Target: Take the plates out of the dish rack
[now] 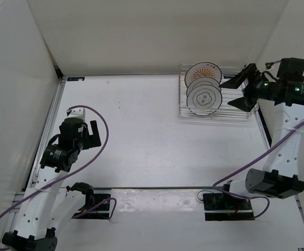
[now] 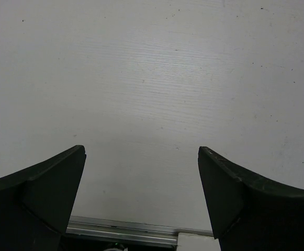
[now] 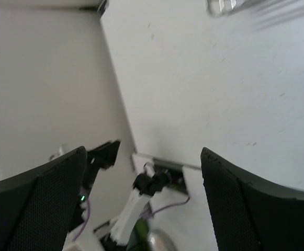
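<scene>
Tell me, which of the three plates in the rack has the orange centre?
The rearmost plate, standing behind the other two, has the orange sunburst centre; the middle plate and the front plate are white with thin dark rings.
</scene>
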Motion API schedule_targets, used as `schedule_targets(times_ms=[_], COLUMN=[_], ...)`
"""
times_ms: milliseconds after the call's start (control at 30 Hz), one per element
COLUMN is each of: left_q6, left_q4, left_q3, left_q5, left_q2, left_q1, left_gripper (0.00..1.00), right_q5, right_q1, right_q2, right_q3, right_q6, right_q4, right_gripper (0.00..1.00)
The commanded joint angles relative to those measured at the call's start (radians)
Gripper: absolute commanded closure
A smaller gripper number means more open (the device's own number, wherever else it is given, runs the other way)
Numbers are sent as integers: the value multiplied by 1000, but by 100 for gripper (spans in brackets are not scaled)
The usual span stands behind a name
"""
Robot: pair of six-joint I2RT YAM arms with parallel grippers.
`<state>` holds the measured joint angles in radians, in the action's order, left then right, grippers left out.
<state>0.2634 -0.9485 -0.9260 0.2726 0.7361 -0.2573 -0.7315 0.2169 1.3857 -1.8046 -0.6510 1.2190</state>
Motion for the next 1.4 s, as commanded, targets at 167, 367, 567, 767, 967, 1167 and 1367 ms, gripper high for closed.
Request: schedule_targets(times_ms=[167,367,567,767,967,1167,1367], left_q6=[22,56,59,117,145,145,138], left_q4=[-32,-38,-45,-24,10,19,14], left_q3=[-11,-1,13,35,38,0,-31], left_q5=[11,5,22,-67,-56,-39,-39], left_q2=[-11,11,37,65,123,200,261], left_q1=[-2,-3,-2,111,113,116,116], left_gripper=[0,0,0,0,0,0,0], right_q5=[379,330,317,392,345,339,328], right_q1=[59,61,38,3,-48,-80,-94], right_q2=[-105,-228,108,289,456,521,526], right_q3=[175,625,380,173,90,87,108], right_q6=[-89,-576,-593,-659,-670,-710,-726], right_q4=[-53,-813,-819,-839,-770,-763,-759], right_gripper=[9,9,12,22,26,33,35])
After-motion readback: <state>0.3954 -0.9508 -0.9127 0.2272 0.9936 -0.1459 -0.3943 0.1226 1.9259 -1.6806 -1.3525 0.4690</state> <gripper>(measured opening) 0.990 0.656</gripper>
